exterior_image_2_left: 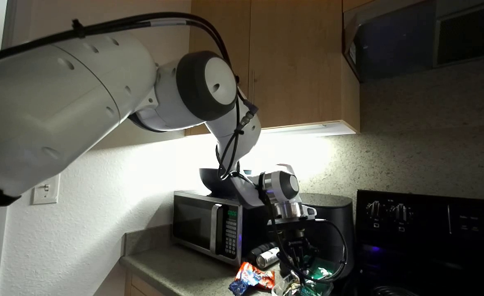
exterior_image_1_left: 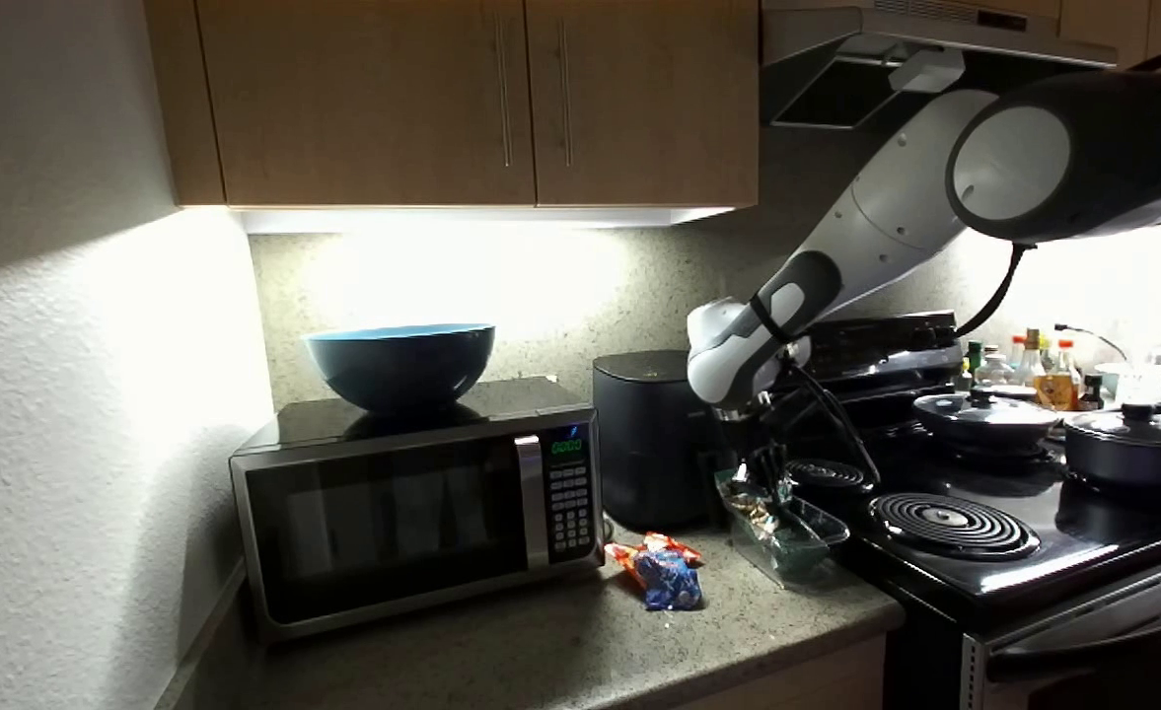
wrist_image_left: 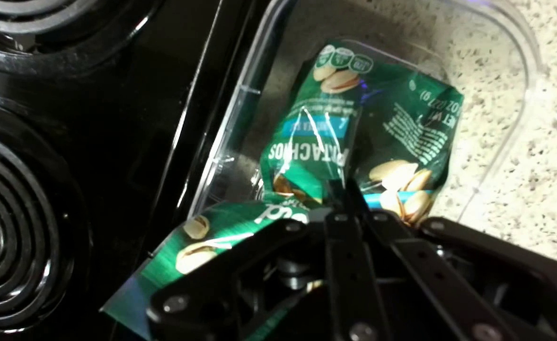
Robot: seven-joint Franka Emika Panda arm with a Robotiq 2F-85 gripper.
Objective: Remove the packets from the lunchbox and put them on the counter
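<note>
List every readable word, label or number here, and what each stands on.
"PISTACHIOS": green packet.
"ET WT … OZ (27 g)": green packaging, perhaps the same packet.
"FRI", cut off: stove panel.
Blurred, apparently zeros: microwave display.
Unreadable: other packet and panel print, keypad, bottle labels.

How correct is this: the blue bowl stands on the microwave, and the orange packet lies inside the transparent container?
"Inside" is wrong: the orange packet lies on the counter, as both exterior views show; the blue bowl does stand on the microwave.
</note>
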